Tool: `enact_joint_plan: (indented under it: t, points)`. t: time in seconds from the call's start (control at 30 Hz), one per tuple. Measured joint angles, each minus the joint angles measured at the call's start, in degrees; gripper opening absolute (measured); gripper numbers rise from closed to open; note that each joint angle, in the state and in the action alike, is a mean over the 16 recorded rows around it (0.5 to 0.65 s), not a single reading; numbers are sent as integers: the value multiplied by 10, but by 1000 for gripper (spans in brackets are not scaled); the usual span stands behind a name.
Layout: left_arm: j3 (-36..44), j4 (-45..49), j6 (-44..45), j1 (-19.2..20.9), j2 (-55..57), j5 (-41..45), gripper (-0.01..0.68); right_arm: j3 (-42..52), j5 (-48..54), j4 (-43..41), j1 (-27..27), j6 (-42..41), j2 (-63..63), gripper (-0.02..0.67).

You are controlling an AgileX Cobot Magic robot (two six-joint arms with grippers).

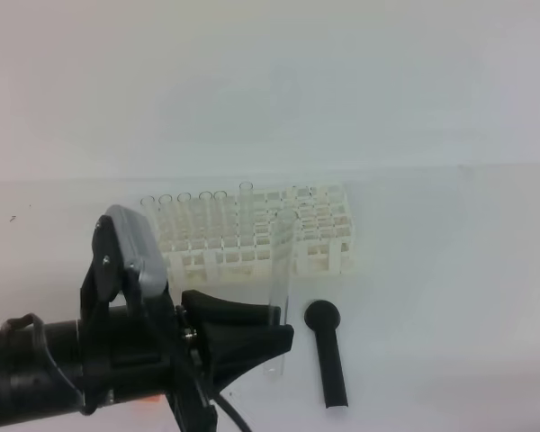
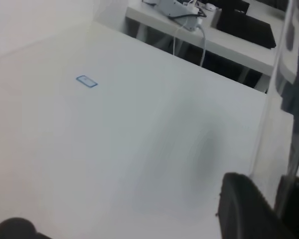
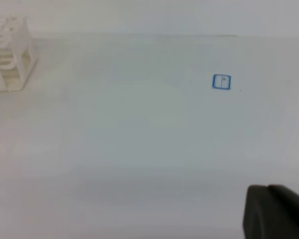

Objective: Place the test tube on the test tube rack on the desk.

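Test tube (image 1: 278, 297) and rack (image 1: 261, 236) show together only overhead.

A black round-headed stick (image 1: 327, 354) lies flat; a blue-outlined sticker (image 3: 221, 82) sits well apart.

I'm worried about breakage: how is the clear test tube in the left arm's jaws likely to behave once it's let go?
The test tube looks thin-walled and clear, so probably fragile under a hard squeeze and slippery. It is round and slender, so on the flat desk it would likely roll. Standing upright in the left gripper, it would probably tip unless lowered into the test tube rack.
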Motion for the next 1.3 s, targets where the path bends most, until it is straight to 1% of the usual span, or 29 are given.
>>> enact_joint_plan:
  t: [0.1,0.2,0.5,0.6,0.67,0.77,0.87,1.13,1.2,1.3]
  points:
    - [0,0,11,0,0,17,111,1,-30,34,0,1,0,-1]
    - [0,0,18,0,-1,26,111,2,-82,78,0,4,0,-1]
    - [0,0,21,0,-2,38,111,3,-308,234,0,24,0,-1]
    - [0,0,21,0,-2,47,111,2,-358,254,0,29,0,-1]
    - [0,0,21,0,-2,55,111,-3,-372,252,0,32,0,-1]
    - [0,0,22,0,-2,67,111,-19,-359,227,0,30,0,-1]
    - [0,0,24,0,-2,79,111,-43,-315,184,0,24,0,-1]
    - [0,-4,31,0,-2,95,111,-119,-129,63,0,-9,0,-1]
    - [0,-4,33,0,-2,94,111,-135,-83,51,0,-25,0,-1]
    - [0,-4,35,0,-2,91,111,-154,-19,57,0,-59,2,-1]
